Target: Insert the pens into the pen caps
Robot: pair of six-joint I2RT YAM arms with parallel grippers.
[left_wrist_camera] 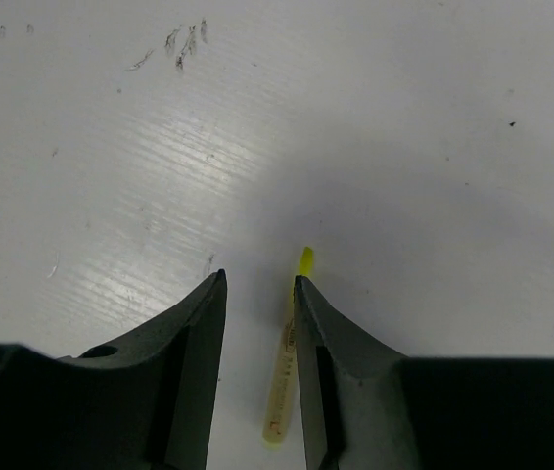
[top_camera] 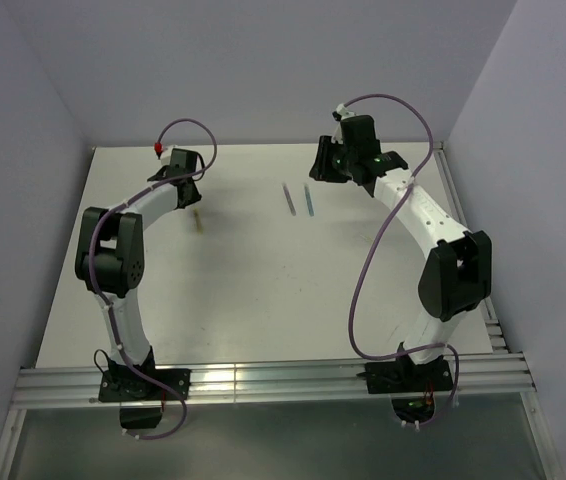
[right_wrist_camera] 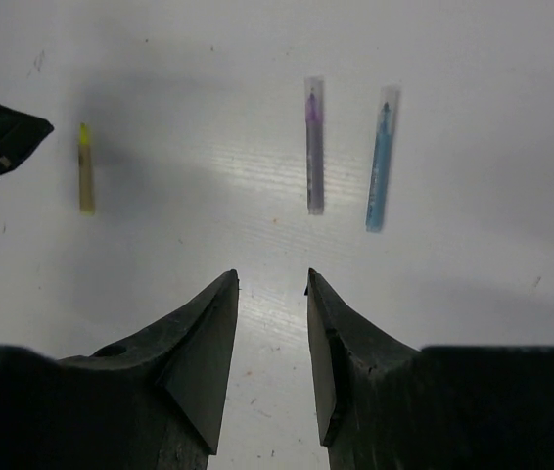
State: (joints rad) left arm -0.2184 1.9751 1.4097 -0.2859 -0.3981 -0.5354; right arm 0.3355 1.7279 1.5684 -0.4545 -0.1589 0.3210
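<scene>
One yellow pen point(left_wrist_camera: 285, 362), thin stick, lower centre, lying on table below and beyond slightly parted left gripper point(left_wrist_camera: 259, 279), ungripped; right gripper point(right_wrist_camera: 272, 277) slightly parted, empty; table point(left_wrist_camera: 404, 147) white, ribbed.

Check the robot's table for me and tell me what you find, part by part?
Surface: white table, few scuff marks.
Job's things: yellow pen lying on the table just below and beyond the fingertips of the left gripper; grey-purple pen and blue pen side by side, clear caps apparently over their tips.
Clutter: nothing seen.
Grippers: left gripper and right gripper open, holding nothing.
Cables: purple cable along each arm.
Surroundings: pale walls.
</scene>
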